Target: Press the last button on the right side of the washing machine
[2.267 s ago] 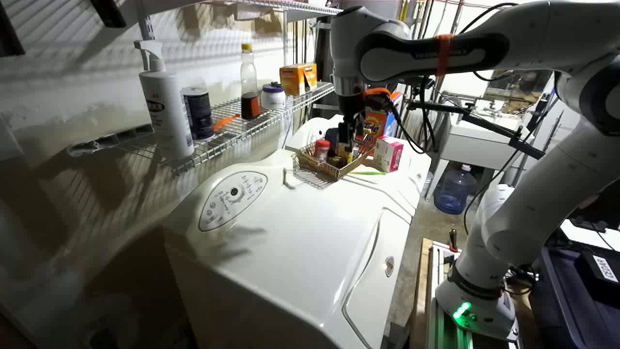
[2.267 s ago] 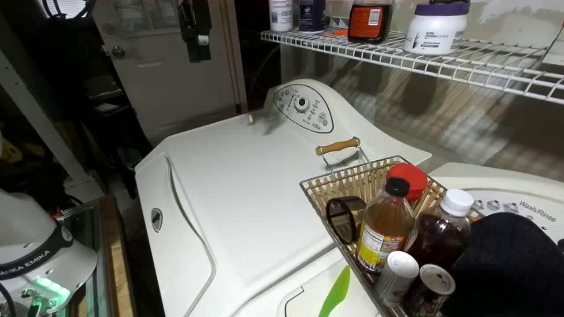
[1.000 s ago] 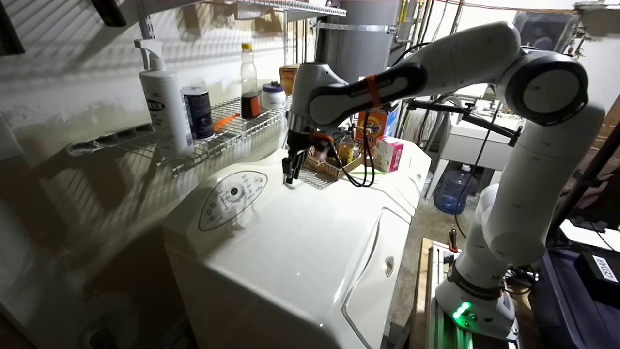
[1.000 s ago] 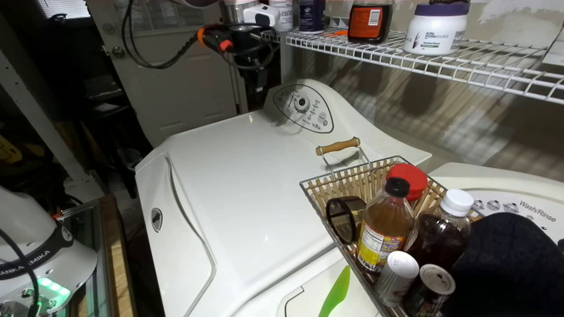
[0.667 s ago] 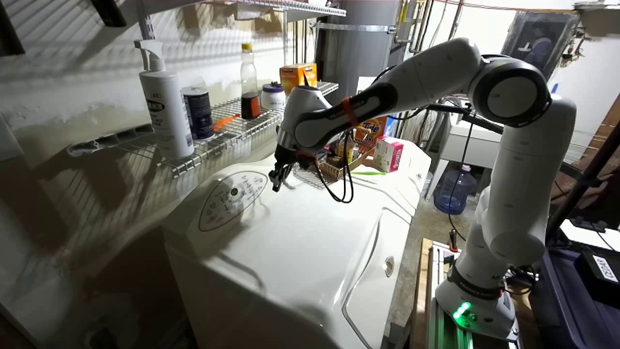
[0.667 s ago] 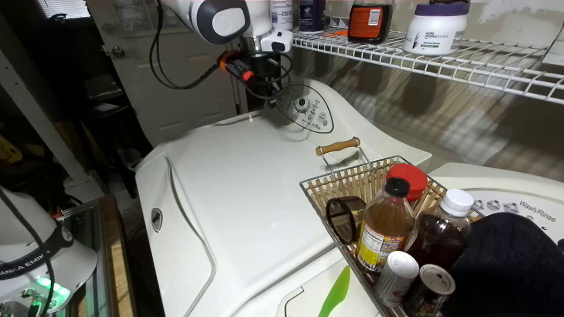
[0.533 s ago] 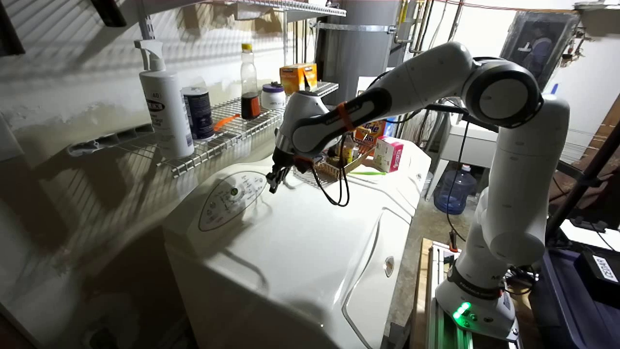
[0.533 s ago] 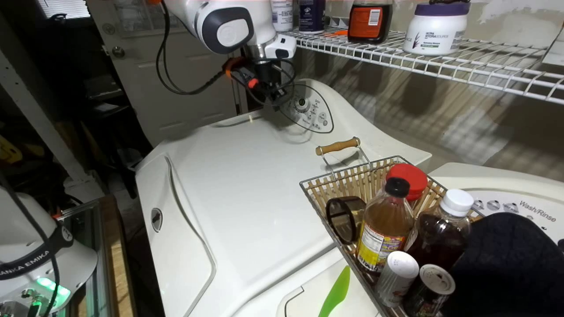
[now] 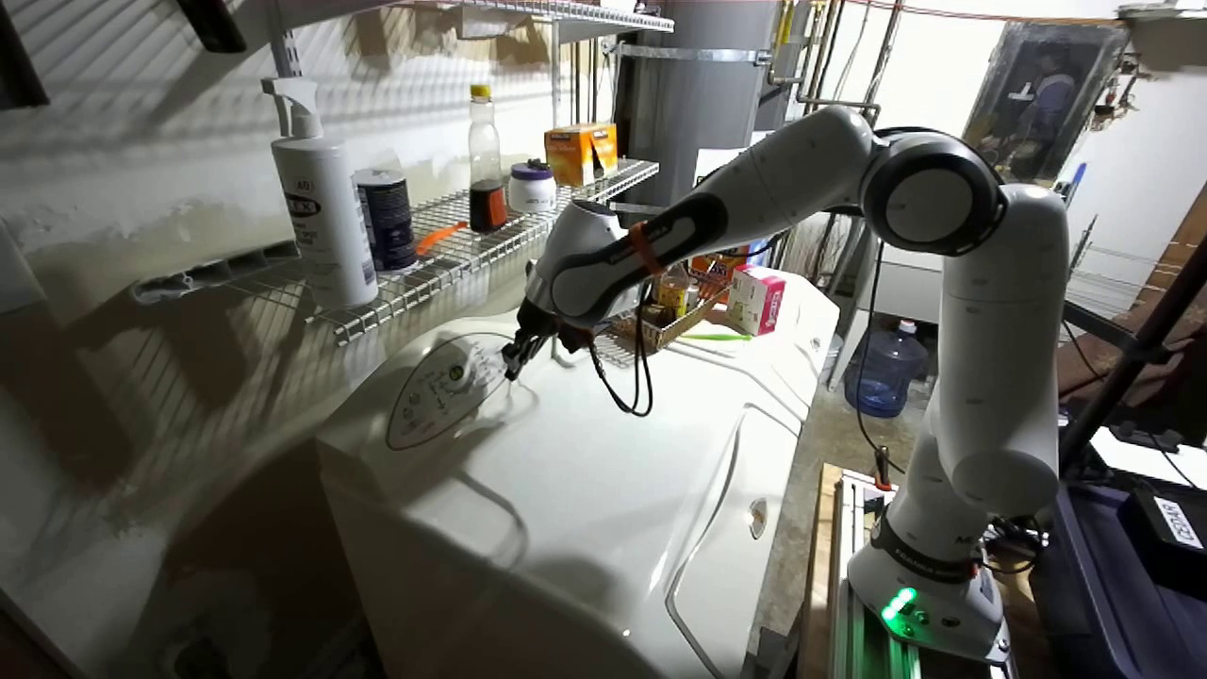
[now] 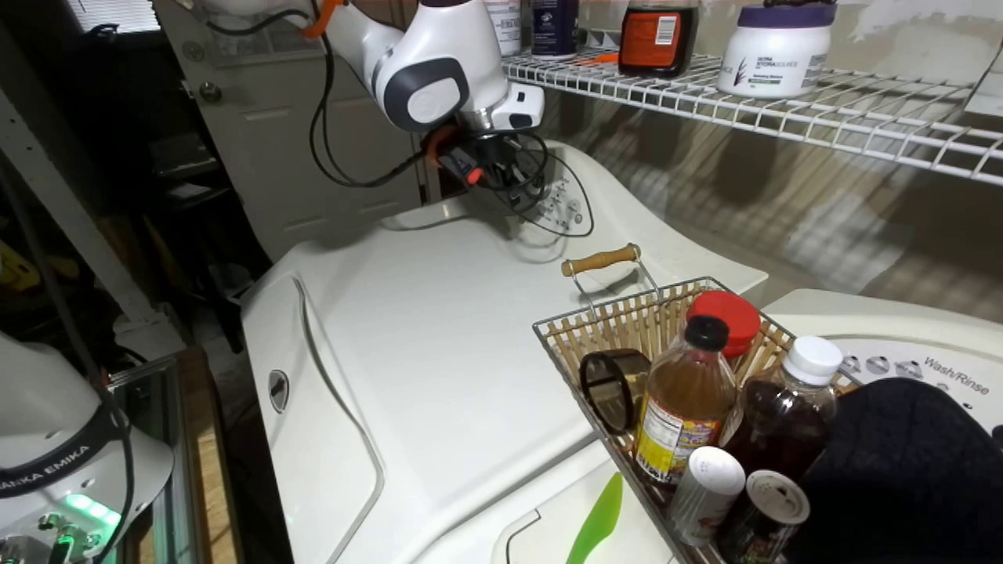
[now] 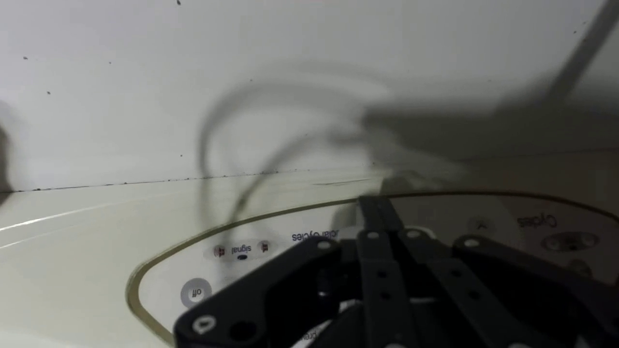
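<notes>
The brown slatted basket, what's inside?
I see a clear black-capped bottle, a clear white-capped bottle, a brown transparent cup, a round red lid, a white cylinder and a dark cylinder. The bottles mostly hide what's below the lid.

White washing machine (image 9: 585,471), black gripper (image 11: 374,198)

Pale oval control panel (image 9: 441,394) with a dark outline. White-and-black arm (image 9: 801,176) with an orange band (image 9: 644,248). Tan, stripe-slatted basket (image 10: 615,330); red lid (image 10: 733,316); bright green utensil (image 10: 597,518). White wire-grid shelf (image 10: 689,103); white jar (image 10: 772,63), purple lid (image 10: 783,17). Grey striped shadows (image 9: 104,123) on a pale wall (image 9: 207,193).
</notes>
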